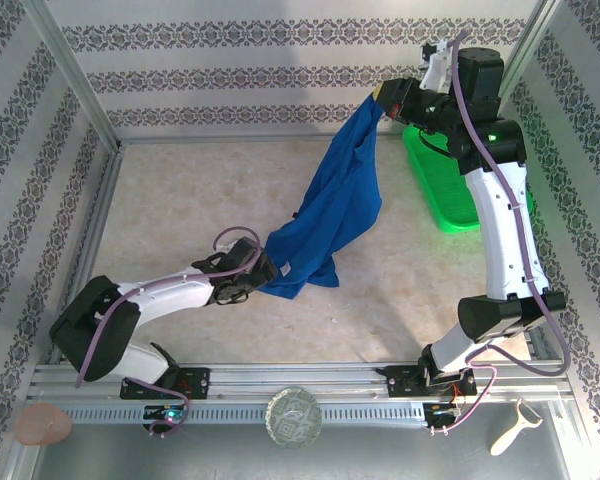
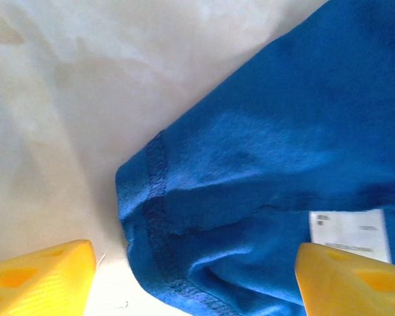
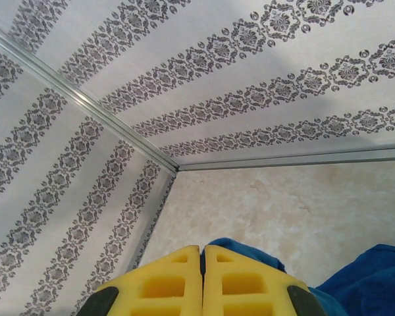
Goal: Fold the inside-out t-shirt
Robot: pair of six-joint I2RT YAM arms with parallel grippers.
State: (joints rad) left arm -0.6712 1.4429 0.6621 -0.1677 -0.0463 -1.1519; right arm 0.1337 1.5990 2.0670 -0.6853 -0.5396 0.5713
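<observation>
Both arms extended, right arm (image 1: 502,225) raised, its jaws clamping t-shirt (image 1: 338,205).

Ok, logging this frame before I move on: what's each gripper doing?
Left gripper: open, straddling the t-shirt hem.
Right gripper: closed, holding the t-shirt up.

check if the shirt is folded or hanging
Hanging, not folded: the right gripper holds the t-shirt up, lower end bunched near the left gripper.
</observation>
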